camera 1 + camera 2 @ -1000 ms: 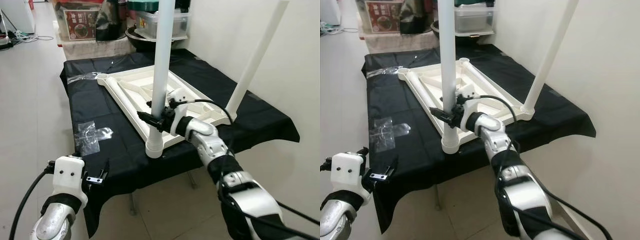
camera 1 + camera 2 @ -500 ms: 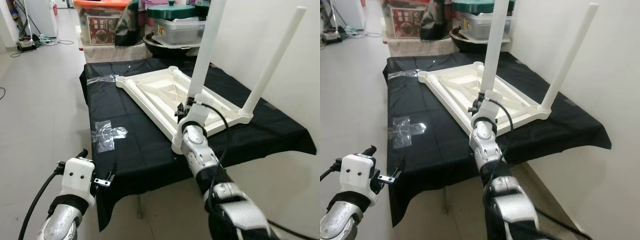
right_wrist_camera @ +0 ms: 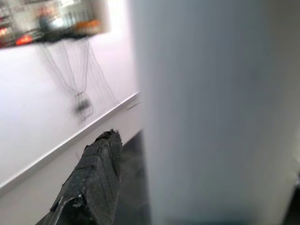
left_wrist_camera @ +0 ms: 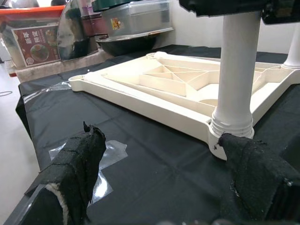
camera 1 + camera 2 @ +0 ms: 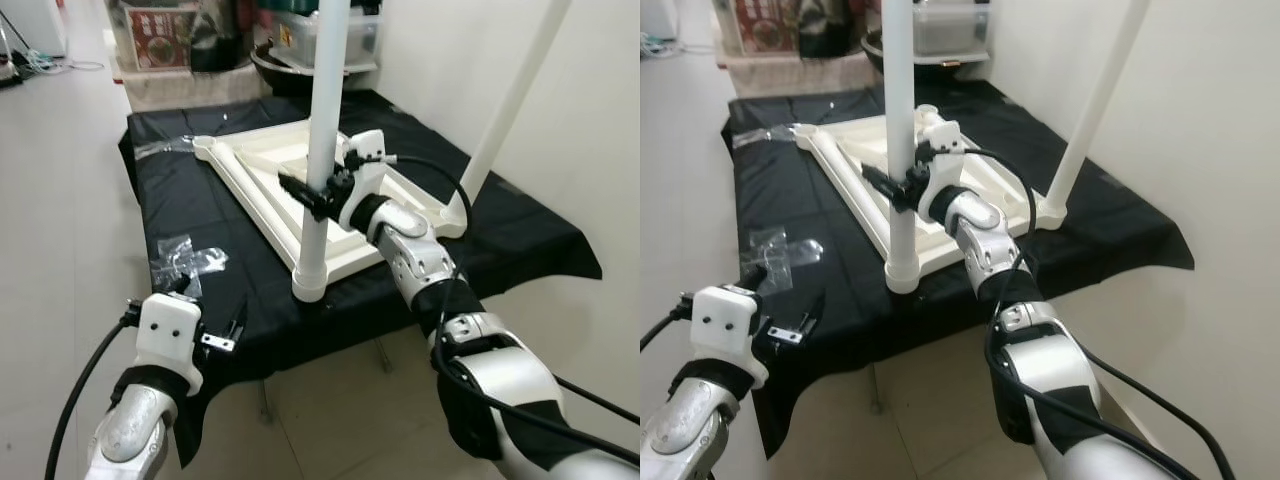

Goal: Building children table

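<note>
Tabletop point(image 5: 285, 195) – cream plastic, flipped underside-up – lies on the black cloth point(image 5: 200, 215) covering a work table. Two legs stand in its corner sockets: near leg point(image 5: 322, 150) at the front corner, far leg point(image 5: 505, 110) at the corner by the wall.

Right gripper point(image 5: 318, 192) sits on the near leg partway up, fingers point(image 5: 296, 187) open round the tube, not gripping it; in the right wrist view a gap shows between the white tube and the visible finger. Leg's long axis runs upright, crosswise to the fingers, base socket below them. So any next twist or push (my guess: seating the leg tighter) goes down along that axis, w/ the right arm clearly the nearer one.

Left gripper point(image 5: 215, 330) hangs low at the front edge of the cloth, fingers spread wide, nothing between them. From its wrist view, the near leg's socket point(image 4: 232, 129) lies ahead of the fingertips point(image 4: 258, 173), close to one pad but apart.

Cross of clear tape strips point(image 5: 183, 258) lies on the cloth just beyond the left fingers.
</note>
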Tool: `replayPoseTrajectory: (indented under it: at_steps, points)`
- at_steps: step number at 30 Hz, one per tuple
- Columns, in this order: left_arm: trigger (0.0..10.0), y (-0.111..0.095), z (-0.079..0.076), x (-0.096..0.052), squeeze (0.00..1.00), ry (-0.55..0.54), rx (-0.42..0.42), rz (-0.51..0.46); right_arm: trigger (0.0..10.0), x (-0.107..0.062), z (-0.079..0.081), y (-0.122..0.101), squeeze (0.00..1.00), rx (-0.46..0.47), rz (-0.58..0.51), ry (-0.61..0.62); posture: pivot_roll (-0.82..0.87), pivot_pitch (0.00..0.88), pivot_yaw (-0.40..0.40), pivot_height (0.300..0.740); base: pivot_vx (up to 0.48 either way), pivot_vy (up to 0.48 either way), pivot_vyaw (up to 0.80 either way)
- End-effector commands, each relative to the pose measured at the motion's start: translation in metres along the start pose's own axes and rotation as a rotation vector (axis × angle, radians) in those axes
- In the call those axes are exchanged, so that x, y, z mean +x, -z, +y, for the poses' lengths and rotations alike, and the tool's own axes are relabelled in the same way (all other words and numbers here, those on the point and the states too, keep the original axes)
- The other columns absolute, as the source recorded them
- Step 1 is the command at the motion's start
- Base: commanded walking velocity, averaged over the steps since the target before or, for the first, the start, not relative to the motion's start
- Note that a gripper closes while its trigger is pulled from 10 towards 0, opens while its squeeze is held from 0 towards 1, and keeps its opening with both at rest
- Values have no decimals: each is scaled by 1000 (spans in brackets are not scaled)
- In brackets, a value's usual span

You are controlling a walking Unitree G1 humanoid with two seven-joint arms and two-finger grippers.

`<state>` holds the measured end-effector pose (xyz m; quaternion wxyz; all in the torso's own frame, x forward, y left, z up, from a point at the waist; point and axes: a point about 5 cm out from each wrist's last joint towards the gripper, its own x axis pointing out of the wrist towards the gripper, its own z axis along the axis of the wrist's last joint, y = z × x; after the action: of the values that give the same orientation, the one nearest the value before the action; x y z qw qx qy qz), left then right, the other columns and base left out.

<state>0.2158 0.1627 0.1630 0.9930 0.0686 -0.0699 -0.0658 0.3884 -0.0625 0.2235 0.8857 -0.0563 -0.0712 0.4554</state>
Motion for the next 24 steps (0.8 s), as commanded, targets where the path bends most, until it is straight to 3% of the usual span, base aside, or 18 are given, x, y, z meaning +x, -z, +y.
replayPoseTrajectory:
  at_steps: [1,6,7,8,9,10,13,14,15,16,17,18,19,20,21,22,23,24]
  points:
    - [10000,4,-3,1,0,11,-4,14,10000,1,12,11,0,-31,77,-141,129,0,-94,740,0,0,0]
    - [10000,5,-5,6,0,28,-1,12,10000,-4,30,37,0,-57,205,-328,138,0,-103,740,0,0,0]
    - [10000,5,-6,6,0,32,-3,10,5373,-3,36,46,0,-46,232,-333,143,0,-108,740,0,0,0]
    - [10000,5,-6,6,0,32,-3,10,5373,-3,36,46,0,-46,232,-333,143,0,-108,740,0,0,0]
    - [10000,5,-6,6,0,32,-3,11,0,0,34,50,0,-10,228,-241,146,0,-109,740,0,0,0]
    - [10000,5,-6,6,0,32,-3,11,0,0,34,50,0,-10,228,-241,146,0,-109,740,0,0,0]
    - [10000,4,-6,5,0,30,-7,8,0,0,0,54,0,45,273,388,145,0,-107,740,0,0,0]
    - [10000,4,-6,5,0,30,-7,8,0,0,0,54,0,45,273,388,145,0,-107,740,0,0,0]
    - [10000,5,-6,5,0,30,-6,11,0,-18,-18,62,0,155,301,716,145,0,-108,740,0,0,0]
    - [10000,5,-6,5,0,30,-6,11,0,-18,-18,62,0,155,301,716,145,0,-108,740,0,0,0]
    - [10000,6,-6,5,0,27,-10,12,0,-31,-22,73,0,234,321,888,136,0,-102,740,0,0,0]
    - [10000,6,-6,5,0,27,-10,12,0,-31,-22,73,0,234,321,888,136,0,-102,740,0,0,0]
    - [10000,6,-7,5,0,26,-14,12,0,-38,-17,84,0,311,335,989,132,0,-98,740,0,0,0]
    - [10000,6,-7,5,0,26,-14,12,0,-38,-17,84,0,311,335,989,132,0,-98,740,0,0,0]
    - [10000,6,-8,5,0,29,-18,11,0,-34,-2,90,0,352,325,958,127,0,-91,740,0,0,0]
    - [10000,6,-9,6,0,35,-23,9,10000,-21,16,87,0,382,278,840,125,0,-89,740,0,0,0]
    - [10000,6,-9,6,0,35,-23,9,10000,-21,16,87,0,382,278,840,125,0,-89,740,0,0,0]
    - [10000,6,-9,7,0,44,-23,10,10000,-2,41,64,0,334,100,600,118,0,-79,740,0,0,0]
